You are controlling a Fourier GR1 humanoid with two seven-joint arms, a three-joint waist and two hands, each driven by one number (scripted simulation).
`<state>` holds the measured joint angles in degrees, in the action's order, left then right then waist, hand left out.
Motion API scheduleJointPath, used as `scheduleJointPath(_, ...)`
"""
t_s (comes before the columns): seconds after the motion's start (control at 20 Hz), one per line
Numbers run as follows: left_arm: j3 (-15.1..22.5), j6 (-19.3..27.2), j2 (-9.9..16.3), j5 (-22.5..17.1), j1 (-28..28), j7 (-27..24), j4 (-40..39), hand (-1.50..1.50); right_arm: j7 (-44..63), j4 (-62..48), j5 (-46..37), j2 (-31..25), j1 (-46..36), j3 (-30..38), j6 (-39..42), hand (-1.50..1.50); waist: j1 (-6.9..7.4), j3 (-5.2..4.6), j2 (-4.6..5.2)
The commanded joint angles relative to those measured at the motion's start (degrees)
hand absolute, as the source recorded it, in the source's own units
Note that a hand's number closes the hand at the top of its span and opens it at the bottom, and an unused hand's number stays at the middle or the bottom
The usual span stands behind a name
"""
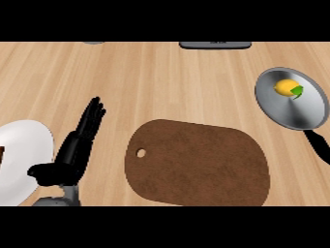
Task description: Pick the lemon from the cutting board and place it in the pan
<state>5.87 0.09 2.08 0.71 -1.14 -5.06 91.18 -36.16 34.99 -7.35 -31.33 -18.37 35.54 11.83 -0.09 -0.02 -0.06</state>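
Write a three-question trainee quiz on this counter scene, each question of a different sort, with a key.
1. True or false: the yellow lemon lies on the brown cutting board.
2. Which item lies nearest the robot's left hand? A) white round plate B) grey metal pan C) dark object at the far counter edge
3. Fill in: the left hand's fingers are straight, so the hand is ____.

Key: 1 false, the lemon sits in the pan; 2 A; 3 open.
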Motion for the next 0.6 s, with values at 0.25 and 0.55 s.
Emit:
scheduleJointPath(0.25,-0.2,0.1,-0.7,0.9,-0.1,-2.9,-3.0,0.0,7.6,13.3,2.7,0.5,6.5,-3.3,-2.7,-1.5,-0.07,-0.02,-0.01)
scheduleJointPath(0.55,-0.9,-2.4,0.5,-0.8,2.6,-3.1,-0.9,0.0,2.7,7.8,1.8,-0.9,6.2,-3.9,-5.8,-1.5,0.25,0.02,0.08)
